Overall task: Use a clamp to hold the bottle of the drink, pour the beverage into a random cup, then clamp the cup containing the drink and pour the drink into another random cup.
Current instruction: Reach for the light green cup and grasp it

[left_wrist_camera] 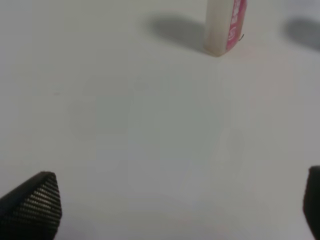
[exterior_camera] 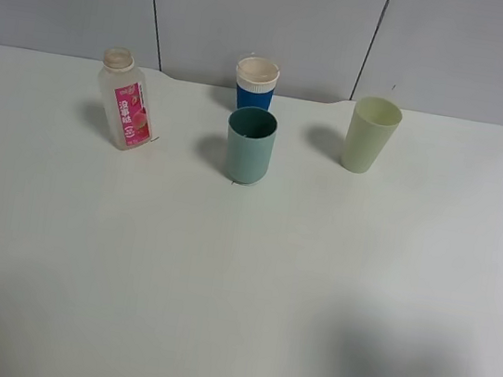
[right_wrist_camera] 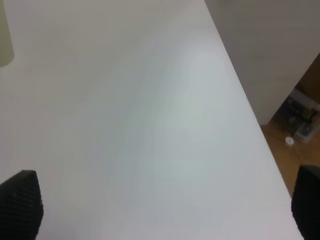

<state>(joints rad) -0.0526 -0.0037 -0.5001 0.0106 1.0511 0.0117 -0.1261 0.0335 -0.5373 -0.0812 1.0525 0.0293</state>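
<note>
A clear drink bottle [exterior_camera: 128, 101] with a pink label and a pale cap stands upright at the back left of the white table [exterior_camera: 238, 280]. A teal cup [exterior_camera: 250, 145] stands in the middle, with a blue cup with a white rim [exterior_camera: 256, 82] just behind it. A pale green cup [exterior_camera: 370, 135] stands at the back right. Neither gripper shows in the exterior high view. My left gripper [left_wrist_camera: 180, 207] is open and empty over bare table, well short of the bottle [left_wrist_camera: 225, 25]. My right gripper [right_wrist_camera: 165, 207] is open and empty, with the pale green cup [right_wrist_camera: 4, 35] at the frame edge.
A grey panelled wall [exterior_camera: 275, 23] runs behind the table. In the right wrist view the table's side edge [right_wrist_camera: 240, 85] drops to a wooden floor with small items [right_wrist_camera: 300, 122].
</note>
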